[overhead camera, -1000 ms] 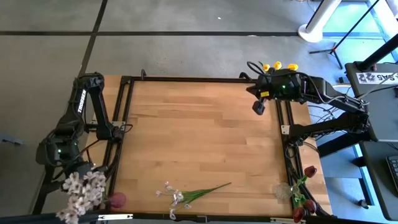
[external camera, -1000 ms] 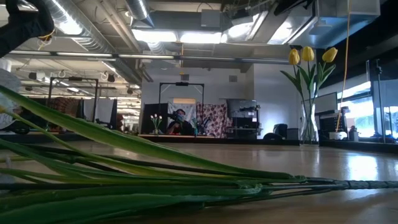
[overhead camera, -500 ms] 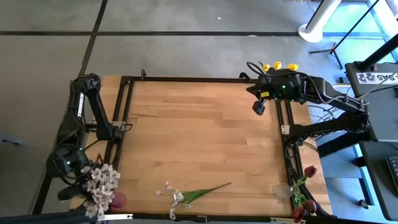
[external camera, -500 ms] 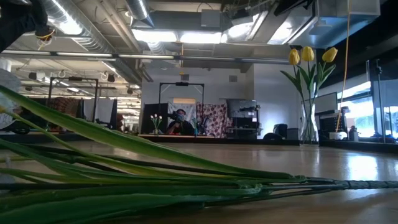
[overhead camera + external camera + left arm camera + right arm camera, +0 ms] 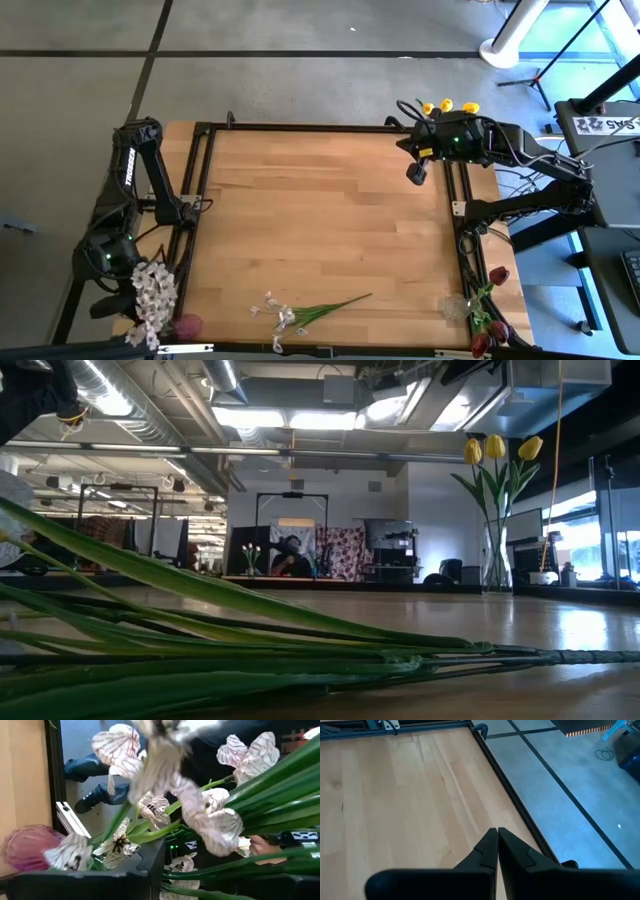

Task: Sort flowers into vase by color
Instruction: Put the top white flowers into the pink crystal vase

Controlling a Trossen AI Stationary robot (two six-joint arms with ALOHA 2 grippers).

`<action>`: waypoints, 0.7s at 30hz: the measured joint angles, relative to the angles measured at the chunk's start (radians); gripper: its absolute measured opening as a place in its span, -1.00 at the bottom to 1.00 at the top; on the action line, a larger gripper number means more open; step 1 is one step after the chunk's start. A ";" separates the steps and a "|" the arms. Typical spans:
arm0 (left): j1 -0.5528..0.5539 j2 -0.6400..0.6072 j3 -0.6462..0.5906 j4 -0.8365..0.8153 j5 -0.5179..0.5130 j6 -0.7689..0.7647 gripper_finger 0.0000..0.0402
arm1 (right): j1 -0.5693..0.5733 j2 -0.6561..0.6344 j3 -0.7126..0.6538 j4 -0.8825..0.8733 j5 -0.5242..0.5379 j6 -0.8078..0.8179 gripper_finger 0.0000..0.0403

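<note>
My left gripper [image 5: 122,300] hangs at the table's near-left corner, shut on a spray of white-pink blossoms [image 5: 152,295] with green stems [image 5: 280,795]. A pink vase [image 5: 187,323] stands just right of the blossoms, also in the left wrist view [image 5: 25,847]. Another spray [image 5: 300,314] lies flat near the near edge, its stems filling the low view [image 5: 250,650]. Yellow tulips [image 5: 446,105] stand in a glass vase [image 5: 495,565] at the far-right corner. Dark red tulips [image 5: 493,322] stand in a vase at the near-right corner. My right gripper [image 5: 415,173] hovers shut at the far right. My left gripper holds the white-pink spray, lifted clear of the table, with the blossoms [image 5: 210,820] fanned out beyond its fingers. The stems [image 5: 235,864] run across just above the dark fingers [image 5: 80,885]. The place of contact itself is hidden by the fingers and flowers.
A black metal frame [image 5: 200,200] runs round the wooden table top [image 5: 320,210], whose middle is bare wood. The right arm's base and cables [image 5: 530,200] stand off the right edge. A person sits far back in the room [image 5: 290,555].
My left arm has turned its gripper and lowered. The spray it carries has swung right toward the pink vase, then settled just left of it, its blossoms bunching closer together. The right arm has kept still.
</note>
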 joint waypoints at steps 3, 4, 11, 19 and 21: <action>0.000 0.000 0.000 -0.007 -0.002 -0.022 -0.46 | 0.000 0.000 0.000 0.000 0.000 -0.021 -0.93; 0.000 0.000 0.000 -0.018 -0.002 -0.026 -0.46 | 0.000 0.000 0.000 0.000 0.000 -0.022 -0.93; 0.000 0.007 0.000 -0.106 -0.010 -0.047 -0.46 | 0.000 0.000 0.000 0.000 -0.010 -0.081 -0.93; 0.000 0.009 0.000 -0.125 0.003 -0.059 -0.46 | 0.000 0.000 0.000 0.000 0.031 -0.100 -0.59; 0.000 0.009 0.000 -0.141 0.010 -0.077 -0.46 | 0.000 0.000 0.000 0.000 0.036 -0.100 -0.45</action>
